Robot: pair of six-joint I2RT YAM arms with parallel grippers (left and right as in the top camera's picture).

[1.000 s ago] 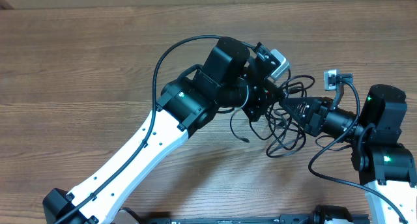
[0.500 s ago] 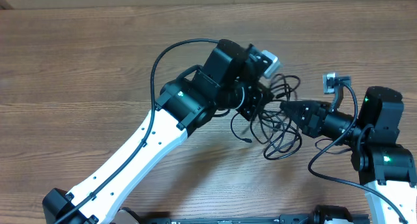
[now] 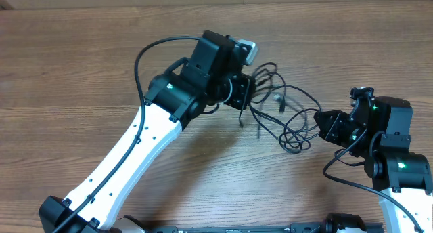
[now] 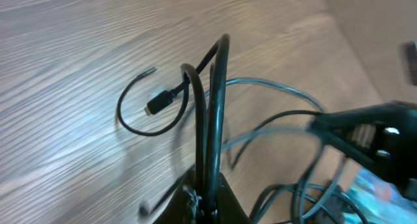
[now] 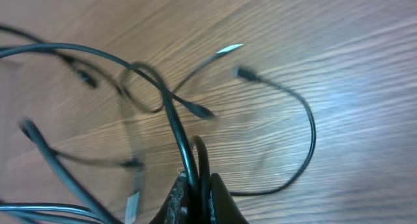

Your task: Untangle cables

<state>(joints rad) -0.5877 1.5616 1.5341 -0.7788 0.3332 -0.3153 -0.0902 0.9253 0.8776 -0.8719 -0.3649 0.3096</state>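
Note:
The cables (image 3: 287, 118) are a loose tangle of thin black cords stretched over the wooden table between my two grippers. My left gripper (image 3: 249, 101) is at the tangle's upper left end, shut on two strands. In the left wrist view those strands (image 4: 212, 120) rise straight out of the shut left gripper (image 4: 207, 195), and a small plug end (image 4: 156, 105) lies on the wood beyond. My right gripper (image 3: 321, 121) holds the tangle's right end. In the right wrist view the right gripper (image 5: 199, 191) is shut on two cords (image 5: 174, 120), with a loose plug (image 5: 244, 72) farther out.
The wooden table (image 3: 81, 70) runs to a pale back edge at the top of the overhead view. The left arm's thick black wire (image 3: 139, 64) arcs out beside its forearm. The right arm's base (image 3: 402, 172) stands at the lower right.
My left gripper has moved up and to the left, and my right gripper has drawn back to the right. The bunched cables have spread out between them.

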